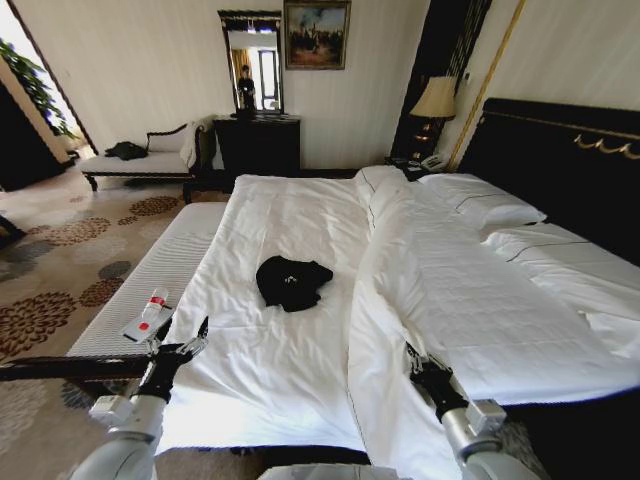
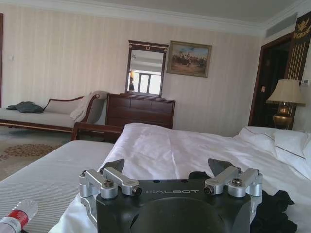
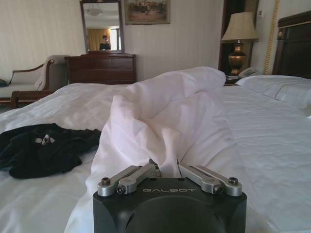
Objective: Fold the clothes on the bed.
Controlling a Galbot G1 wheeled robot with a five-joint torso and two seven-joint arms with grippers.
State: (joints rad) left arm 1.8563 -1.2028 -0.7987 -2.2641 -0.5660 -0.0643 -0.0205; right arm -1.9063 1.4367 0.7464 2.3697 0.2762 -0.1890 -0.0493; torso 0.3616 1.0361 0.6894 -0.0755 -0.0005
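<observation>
We see the black T-shirt (image 1: 292,282) bunched on the white duvet (image 1: 300,220) mid-bed, ahead of and between both arms, nearer our spread-fingered left gripper (image 1: 178,343) at the bed's side than our right gripper (image 1: 418,356), pinched closed against a duvet fold.

ahead of my left gripper (image 2: 171,171) the black t-shirt (image 1: 291,282) is soft matt cloth, bunched and creased. under it the bed (image 1: 300,220) wears smooth white cotton with a faint sheen, and the duvet (image 3: 165,121) just beyond my right gripper (image 3: 167,170) is the same cloth, heavily rumpled. both my grippers have matt black housings and brushed silver metal linkages. beside my left gripper the bench (image 1: 150,275) is ribbed striped fabric, carrying a clear glossy plastic bottle (image 2: 17,218).
</observation>
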